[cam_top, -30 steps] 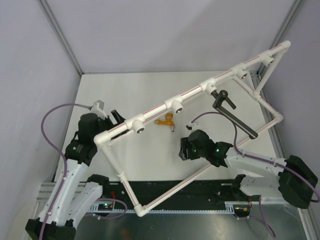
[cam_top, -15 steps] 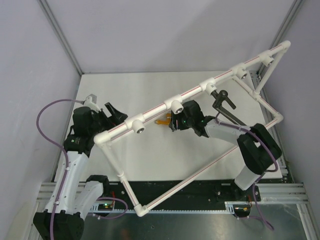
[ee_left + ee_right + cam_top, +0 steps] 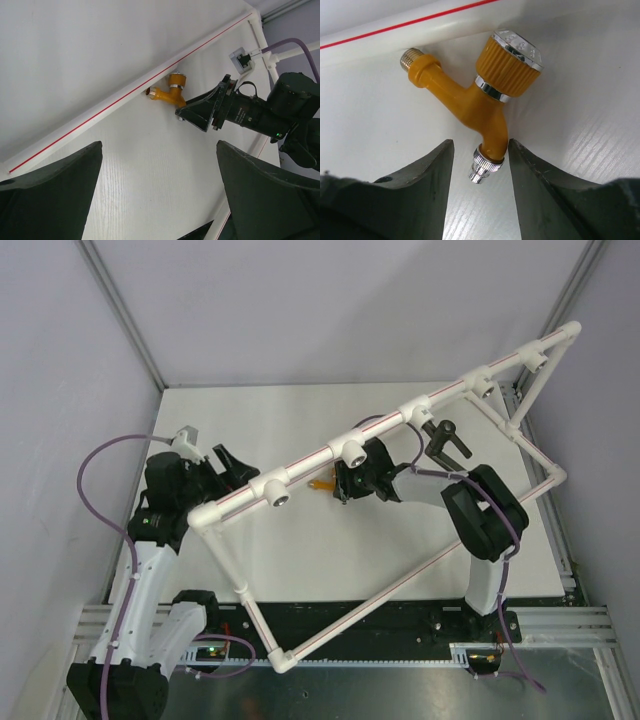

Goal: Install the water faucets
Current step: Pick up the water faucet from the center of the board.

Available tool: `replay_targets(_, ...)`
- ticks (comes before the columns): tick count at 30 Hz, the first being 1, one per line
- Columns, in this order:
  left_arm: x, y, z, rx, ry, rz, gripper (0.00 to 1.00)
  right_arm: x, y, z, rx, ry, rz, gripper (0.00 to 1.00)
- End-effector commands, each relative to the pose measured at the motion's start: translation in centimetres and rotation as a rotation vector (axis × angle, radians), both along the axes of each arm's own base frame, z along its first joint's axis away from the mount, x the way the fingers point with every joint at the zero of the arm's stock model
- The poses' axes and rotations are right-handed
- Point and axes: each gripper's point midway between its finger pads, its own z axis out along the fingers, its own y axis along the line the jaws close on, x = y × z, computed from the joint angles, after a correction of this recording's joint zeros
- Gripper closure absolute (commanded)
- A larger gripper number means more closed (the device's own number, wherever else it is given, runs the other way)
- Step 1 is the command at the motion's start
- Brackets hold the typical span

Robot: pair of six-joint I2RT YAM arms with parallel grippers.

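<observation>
1 orange tap (image 3: pixel 487 107), lying mid-tabletop (image 3: pixel 580 125) by the white pipe (image 3: pixel 420 30). Judged rigid, light, probably slick; best held across the spout. Right pincer (image 3: pixel 480 150) straddles that spout, part-open, not yet clamped. Left pincer (image 3: pixel 159 150) spread wide, empty.

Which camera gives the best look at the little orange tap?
The right wrist view: the orange tap fills it, with threaded end, ribbed knob and silver spout all clear between the right gripper fingers. The left wrist view shows it small, beside the white pipe frame. The top view catches only an orange sliver behind that frame.
</observation>
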Motion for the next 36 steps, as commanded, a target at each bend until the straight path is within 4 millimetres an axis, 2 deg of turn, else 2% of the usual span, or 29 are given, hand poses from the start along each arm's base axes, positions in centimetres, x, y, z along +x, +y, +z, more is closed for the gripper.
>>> replay_targets(1, 0.1, -0.3, 0.6, 0.003, -0.042, -0.036, 0.0, 1.7, 0.1, 0.5, -0.026, -0.041, -0.018, 0.48)
replay_targets(6, 0.1, -0.5, 0.2, -0.009, -0.03, -0.045, 0.0, 1.8, -0.7, -1.1, -0.094, -0.011, -0.051, 0.52)
replay_targets(10, 0.0, -0.7, -0.3, -0.03, -0.014, -0.043, 0.0, 1.5, -0.7, -1.9, -0.122, 0.002, -0.057, 0.61)
replay_targets(15, -0.1, -1.3, -1.1, -0.061, 0.011, -0.065, 0.0, 0.4, -0.4, -2.4, -0.134, 0.039, -0.059, 0.81)
replay_targets(18, -0.3, -1.6, -1.6, -0.072, 0.021, -0.084, 0.0, -1.3, 0.2, -2.0, -0.119, 0.065, -0.06, 0.96)
replay_targets(22, -0.6, -1.9, -2.1, -0.084, 0.023, -0.101, 0.0, -4.7, 2.2, -0.2, -0.043, 0.053, -0.035, 1.0)
replay_targets(26, -0.8, -2.6, -2.5, -0.124, 0.037, -0.128, 0.01, -8.0, 3.3, 1.6, 0.048, 0.066, -0.032, 1.0)
replay_targets(32, -1.5, -3.5, -3.1, -0.166, 0.055, -0.18, 0.01, -12.7, 3.4, 4.8, 0.274, 0.109, -0.036, 1.0)
replay_targets(36, -2.5, -4.5, -2.7, -0.18, 0.032, -0.227, 0.04, -14.1, 3.6, 7.8, 0.426, 0.113, -0.029, 1.0)
